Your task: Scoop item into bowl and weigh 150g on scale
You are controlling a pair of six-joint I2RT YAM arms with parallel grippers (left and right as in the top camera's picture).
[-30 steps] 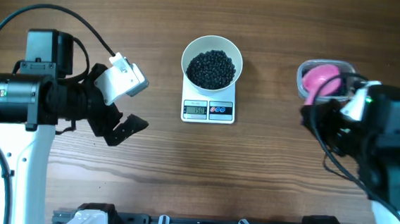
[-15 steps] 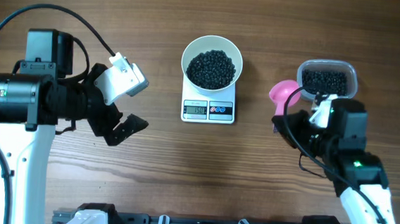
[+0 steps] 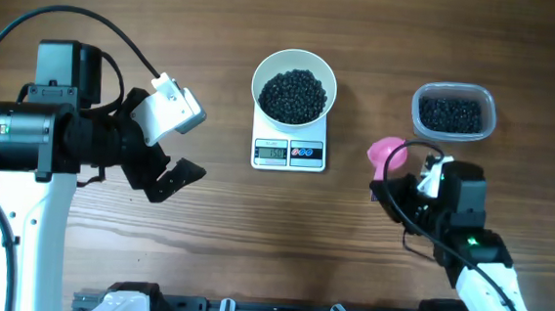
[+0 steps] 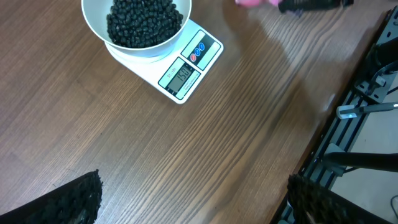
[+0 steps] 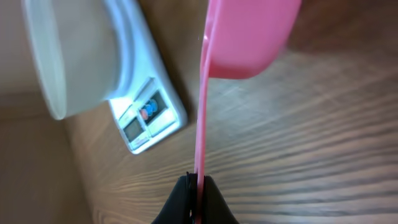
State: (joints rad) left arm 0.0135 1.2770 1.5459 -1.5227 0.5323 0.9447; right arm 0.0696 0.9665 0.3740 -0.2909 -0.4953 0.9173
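white bowl (image 3: 295, 67) full of black beads (image 3: 293, 95) sits on the scale (image 3: 289, 152), centre rear of the surface (image 3: 252, 237). right gripper (image 5: 194, 186) clenched on the pink scoop (image 5: 249, 37) handle, between scale and clear tub (image 3: 454, 111). left gripper (image 4: 193, 208) released, empty, well left.

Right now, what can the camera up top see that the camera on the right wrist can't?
Only the top camera shows the clear tub, the black beans heaped in the white bowl, and the left arm. Only the right wrist camera shows, close up, the right gripper pinched shut on the pink scoop's thin handle, and the bowl's outside wall. Both show the bowl, the scale, the scoop and the wooden table.
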